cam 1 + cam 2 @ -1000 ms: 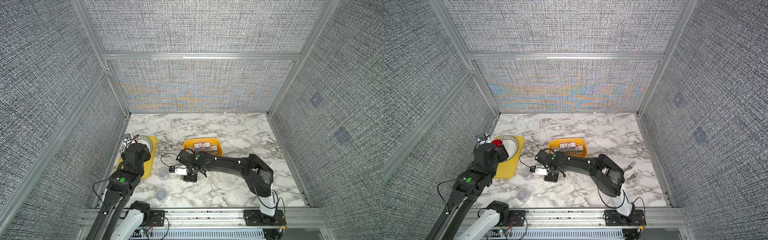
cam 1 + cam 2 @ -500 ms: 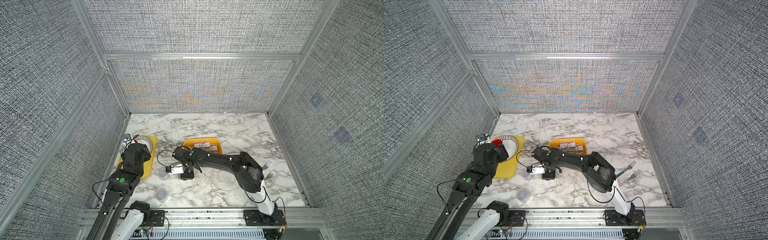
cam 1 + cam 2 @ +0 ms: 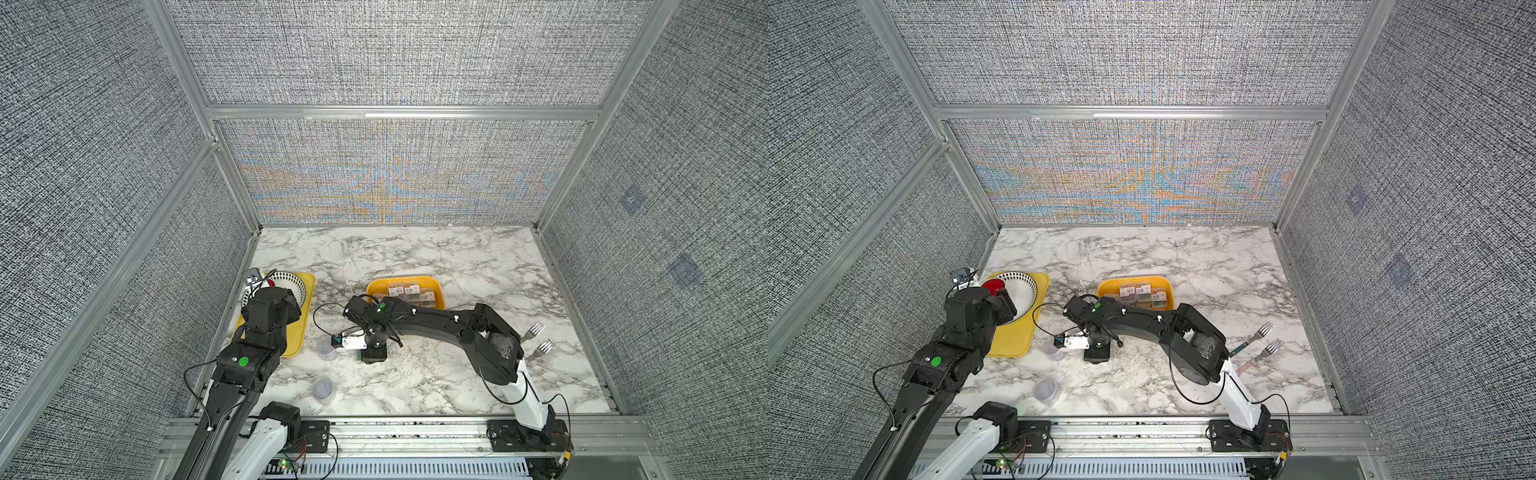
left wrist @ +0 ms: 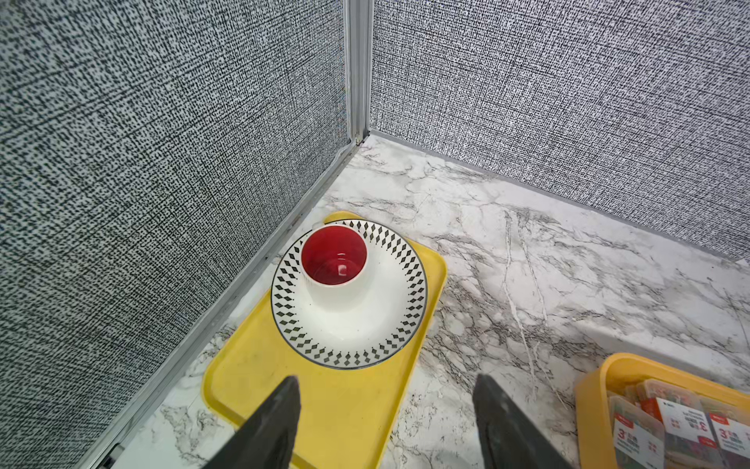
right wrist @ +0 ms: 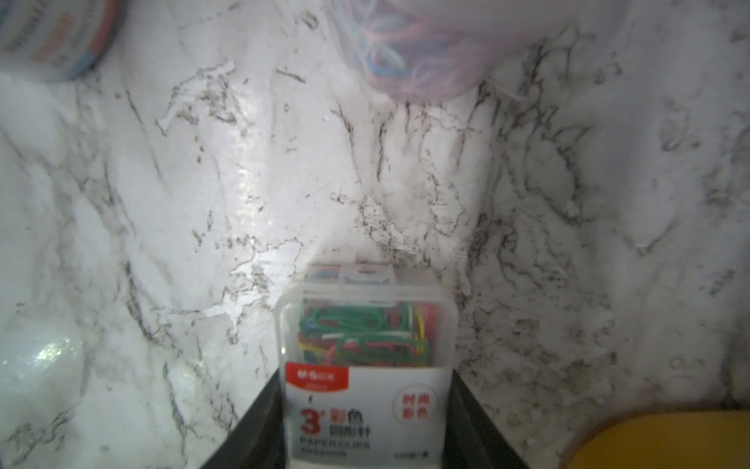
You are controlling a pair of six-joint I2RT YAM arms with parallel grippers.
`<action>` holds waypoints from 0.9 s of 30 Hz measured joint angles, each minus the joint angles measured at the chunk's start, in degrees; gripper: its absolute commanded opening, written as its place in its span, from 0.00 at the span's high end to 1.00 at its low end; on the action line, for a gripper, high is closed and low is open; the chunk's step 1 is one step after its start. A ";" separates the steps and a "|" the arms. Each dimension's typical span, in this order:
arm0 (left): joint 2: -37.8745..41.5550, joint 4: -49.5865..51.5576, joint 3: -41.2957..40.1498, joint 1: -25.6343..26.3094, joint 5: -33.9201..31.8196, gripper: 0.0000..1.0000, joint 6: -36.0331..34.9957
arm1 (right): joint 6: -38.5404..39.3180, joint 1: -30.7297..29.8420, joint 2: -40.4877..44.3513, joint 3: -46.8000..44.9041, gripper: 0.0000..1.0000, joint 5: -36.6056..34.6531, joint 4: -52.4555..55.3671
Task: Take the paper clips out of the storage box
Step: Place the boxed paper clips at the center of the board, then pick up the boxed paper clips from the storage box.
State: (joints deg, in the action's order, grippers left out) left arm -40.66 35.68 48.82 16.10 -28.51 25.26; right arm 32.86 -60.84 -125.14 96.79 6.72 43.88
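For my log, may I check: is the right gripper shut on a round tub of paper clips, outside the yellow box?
Not quite. The right gripper is shut on a rectangular clear case of paper clips, not a round tub, as the right wrist view shows. It is indeed outside the yellow box. A round tub lies free on the table.
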 measured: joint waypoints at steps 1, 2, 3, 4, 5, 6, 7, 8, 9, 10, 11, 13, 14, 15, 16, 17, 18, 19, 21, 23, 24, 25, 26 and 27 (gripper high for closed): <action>0.00 0.00 0.00 0.00 0.00 0.30 0.00 | -0.02 0.00 0.00 -0.04 0.50 0.00 -0.07; 0.00 0.00 0.00 0.00 0.00 0.30 0.00 | -0.15 0.04 0.02 -0.04 0.50 0.00 -0.09; 0.00 0.00 0.00 0.00 0.00 0.30 0.00 | -0.26 0.04 0.02 -0.04 0.49 0.02 -0.13; 0.00 0.00 0.00 0.00 0.00 0.30 0.00 | -0.42 0.07 0.02 -0.04 0.49 0.02 -0.22; 0.00 0.00 0.00 0.00 0.00 0.30 0.00 | -0.68 0.09 0.02 -0.04 0.48 0.02 -0.37; -0.02 0.00 0.00 0.00 0.00 0.30 0.00 | -0.68 0.11 0.00 -0.04 0.48 0.02 -0.48; -0.02 0.00 0.00 0.00 0.00 0.30 0.00 | -0.68 0.11 0.00 -0.04 0.47 0.02 -0.68; 0.00 0.00 0.00 -0.02 0.00 0.30 0.00 | -0.66 0.11 0.00 -0.04 0.47 0.02 -0.85; 0.00 0.00 0.00 -0.04 0.00 0.30 0.00 | -0.66 0.15 0.00 -0.04 0.47 0.00 -1.01; 0.00 0.00 0.00 -0.09 0.00 0.30 0.00 | -0.63 0.15 0.00 -0.04 0.46 0.00 -1.11; 0.00 0.00 0.00 -0.09 0.00 0.30 0.00 | -0.61 0.22 -0.02 -0.04 0.45 0.00 -1.27; 0.02 0.00 0.00 -0.11 0.00 0.30 0.00 | -0.59 0.31 -0.13 -0.04 0.43 0.13 -1.51; 0.02 0.00 0.00 -0.11 0.00 0.30 0.00 | -0.55 0.35 -0.13 -0.04 0.42 0.17 -1.64; 0.07 0.00 0.00 -0.11 0.00 0.30 0.00 | -0.52 0.37 -0.13 -0.04 0.40 0.17 -1.73; 0.09 0.00 0.00 -0.11 0.00 0.30 0.00 | -0.46 0.42 -0.13 -0.04 0.39 0.15 -1.84; 0.15 0.00 0.00 -0.11 0.00 0.30 0.00 | -0.37 0.42 -0.13 -0.09 0.37 0.15 -2.01; 0.17 0.00 0.00 -0.11 0.00 0.30 0.00 | -0.35 0.42 -0.13 -0.15 0.35 0.15 -2.14; 0.20 0.00 0.00 -0.11 0.00 0.30 0.00 | -0.33 0.42 -0.13 -0.17 0.34 0.13 -2.14; 0.22 0.00 0.00 -0.11 0.00 0.30 0.00 | -0.35 0.42 -0.13 -0.28 0.30 0.02 -2.23; 0.22 0.00 0.00 -0.13 0.00 0.30 0.00 | -0.39 0.39 -0.11 -0.33 0.27 -0.20 -2.27; 0.26 0.00 0.00 -0.13 0.00 0.30 0.00 | -0.46 0.39 -0.09 -0.33 0.26 -0.31 -2.32; 0.26 0.00 0.00 -0.15 0.00 0.30 0.00 | -0.61 0.39 0.04 -0.35 0.24 -0.31 -2.32; 0.28 0.00 0.00 -0.15 0.00 0.30 0.00 | -0.61 0.39 0.22 -0.35 0.22 -0.31 -2.32; 0.28 0.00 0.00 -0.15 0.00 0.30 0.00 | -0.63 0.39 0.48 -0.35 0.21 -0.31 -2.34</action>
State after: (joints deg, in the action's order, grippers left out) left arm -40.38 35.68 48.82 15.94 -28.51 25.26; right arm 32.23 -60.45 -124.66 96.44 6.42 41.54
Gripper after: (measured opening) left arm 0.699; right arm 0.766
